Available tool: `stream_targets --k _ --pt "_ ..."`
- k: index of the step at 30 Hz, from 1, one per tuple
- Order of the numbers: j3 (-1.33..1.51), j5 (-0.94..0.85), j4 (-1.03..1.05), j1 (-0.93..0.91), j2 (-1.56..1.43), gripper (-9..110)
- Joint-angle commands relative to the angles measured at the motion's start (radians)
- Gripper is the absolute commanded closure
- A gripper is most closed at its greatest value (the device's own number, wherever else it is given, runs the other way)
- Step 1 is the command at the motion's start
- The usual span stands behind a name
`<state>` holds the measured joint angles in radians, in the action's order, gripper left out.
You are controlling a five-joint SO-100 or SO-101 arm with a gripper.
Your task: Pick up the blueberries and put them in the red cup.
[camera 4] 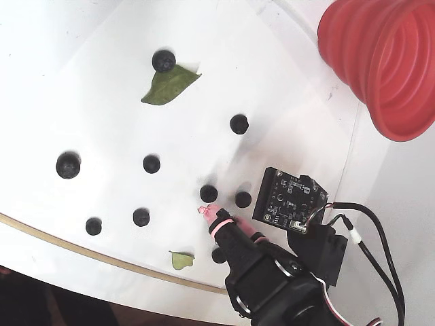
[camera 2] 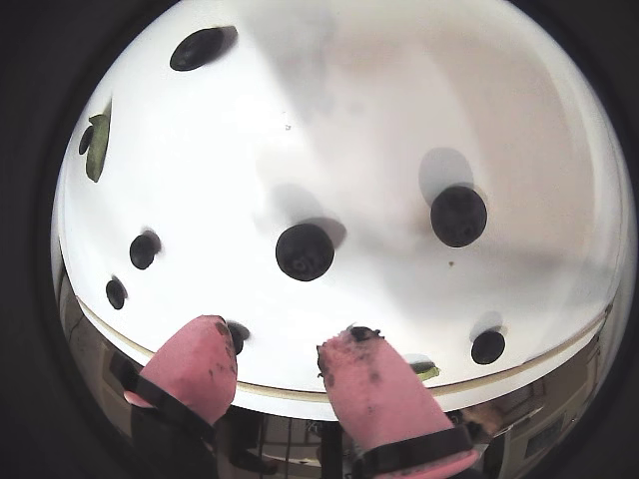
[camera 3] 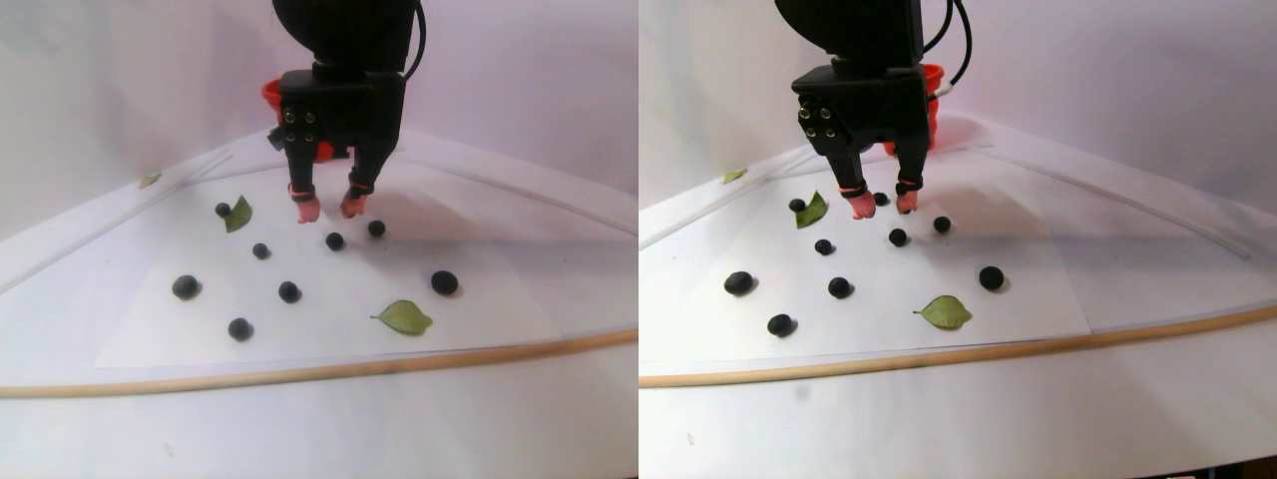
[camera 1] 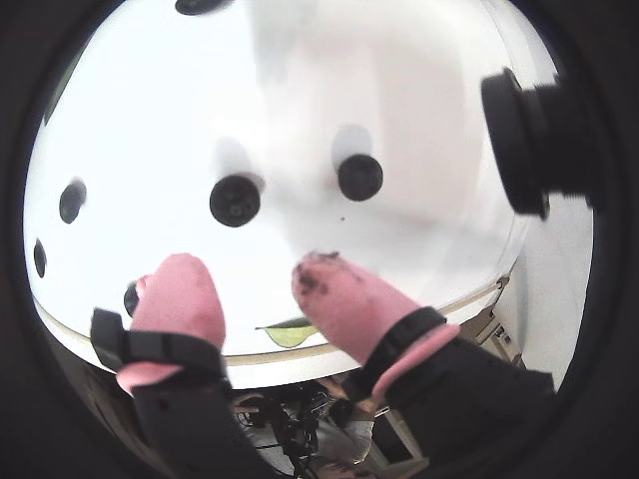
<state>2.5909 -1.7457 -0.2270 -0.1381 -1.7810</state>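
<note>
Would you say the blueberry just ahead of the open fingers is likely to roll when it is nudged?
Probably: the blueberry looks round and sits loose on the smooth white sheet. It seems light, so one finger touching first may push it aside. The fingers' dark smears hint at soft skin.

Makeshift tabletop test setup: white wood-edged board (camera 3: pixel 299 374) against plain pale wall (camera 3: pixel 519 70).

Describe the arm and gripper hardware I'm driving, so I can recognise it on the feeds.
The gripper has a black blocky body with small screws on its face. Its two black fingers end in soft pink fingertips, banded with black straps; one tip is smudged dark. A bare black circuit board sits on the wrist, and black cables with a white sleeve trail behind.
</note>
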Motion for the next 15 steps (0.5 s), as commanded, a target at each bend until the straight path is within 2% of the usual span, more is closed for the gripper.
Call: stream_targets --k 1,15 --pt "-0.017 0.003 -0.015 0.011 0.014 84" --pt "-0.064 -0.006 -0.077 0.009 0.118 83"
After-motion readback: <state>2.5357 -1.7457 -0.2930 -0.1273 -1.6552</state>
